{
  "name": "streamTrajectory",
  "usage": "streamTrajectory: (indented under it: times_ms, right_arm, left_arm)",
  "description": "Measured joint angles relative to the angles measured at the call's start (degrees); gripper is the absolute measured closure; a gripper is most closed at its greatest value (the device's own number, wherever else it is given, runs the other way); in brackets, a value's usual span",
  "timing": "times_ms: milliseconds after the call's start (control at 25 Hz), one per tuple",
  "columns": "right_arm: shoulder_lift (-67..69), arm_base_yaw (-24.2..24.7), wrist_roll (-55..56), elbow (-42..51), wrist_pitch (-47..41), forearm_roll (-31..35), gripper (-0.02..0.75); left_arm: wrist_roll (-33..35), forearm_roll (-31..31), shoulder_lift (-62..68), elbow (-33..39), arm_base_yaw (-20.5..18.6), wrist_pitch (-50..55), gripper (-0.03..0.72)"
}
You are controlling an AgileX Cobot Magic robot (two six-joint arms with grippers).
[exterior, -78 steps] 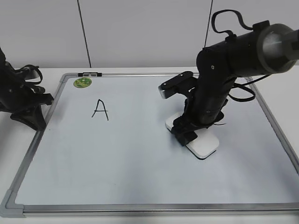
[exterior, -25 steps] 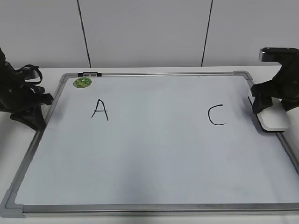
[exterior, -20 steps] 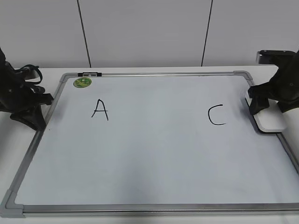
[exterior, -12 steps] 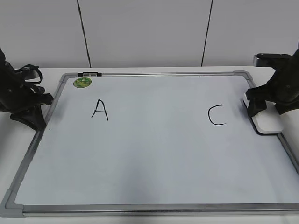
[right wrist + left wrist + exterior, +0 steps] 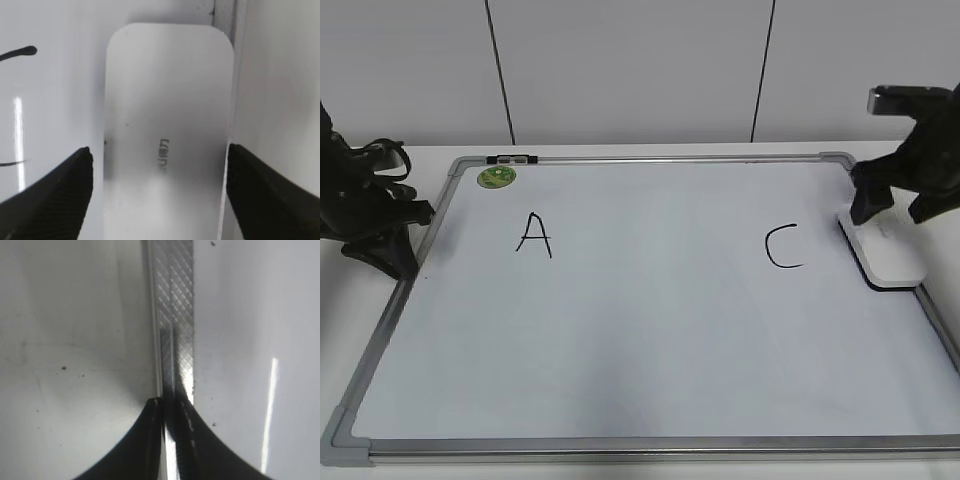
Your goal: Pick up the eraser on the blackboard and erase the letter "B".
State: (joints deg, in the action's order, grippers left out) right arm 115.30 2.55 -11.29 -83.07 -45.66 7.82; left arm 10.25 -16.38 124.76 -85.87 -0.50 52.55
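The white eraser (image 5: 890, 256) lies flat at the right edge of the blackboard (image 5: 650, 330), right of the black "C" (image 5: 782, 248). My right gripper (image 5: 895, 207) hovers just above it, open, with a finger on each side and not touching. In the right wrist view the eraser (image 5: 167, 110) shows its grey lettering between the spread fingers of the gripper (image 5: 157, 150), with part of the "C" stroke (image 5: 20, 51) at the left. No letter "B" shows on the board; the space between the "A" (image 5: 534, 235) and the "C" is blank. My left gripper (image 5: 395, 262) rests shut at the board's left frame.
A round green sticker (image 5: 497, 177) sits at the board's top left corner. The left wrist view shows my left gripper (image 5: 167, 402) over the silver frame strip (image 5: 175, 315). White table surrounds the board, with a wall behind.
My right gripper carried the eraser from mid-board to the right edge, set it down there, let go and rose slightly. The left arm has not moved.
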Motion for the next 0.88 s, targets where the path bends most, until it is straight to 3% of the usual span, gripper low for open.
streamTrajectory:
  times_ms: [160, 480, 640, 880]
  right_arm:
    - [-2.5, 0.0, 0.0, -3.7, -3.4, 0.0, 0.122]
    - [-8.3, -0.1, -2.3, -5.0, -8.2, 0.0, 0.134]
    - [-12.9, -0.3, -2.4, -5.0, -12.4, 0.1, 0.141]
    - [-19.8, -0.3, -2.6, -5.0, -18.7, 0.2, 0.142]
  left_arm:
    - [0.0, 1.0, 0.6, -1.7, 0.0, 1.4, 0.596]
    - [0.2, 3.0, 1.6, -14.1, 0.0, 11.5, 0.388]
    - [-0.4, 3.3, 0.7, -20.2, 0.0, 15.9, 0.372]
    - [-1.5, 3.3, -7.4, -20.7, 0.2, 17.2, 0.368]
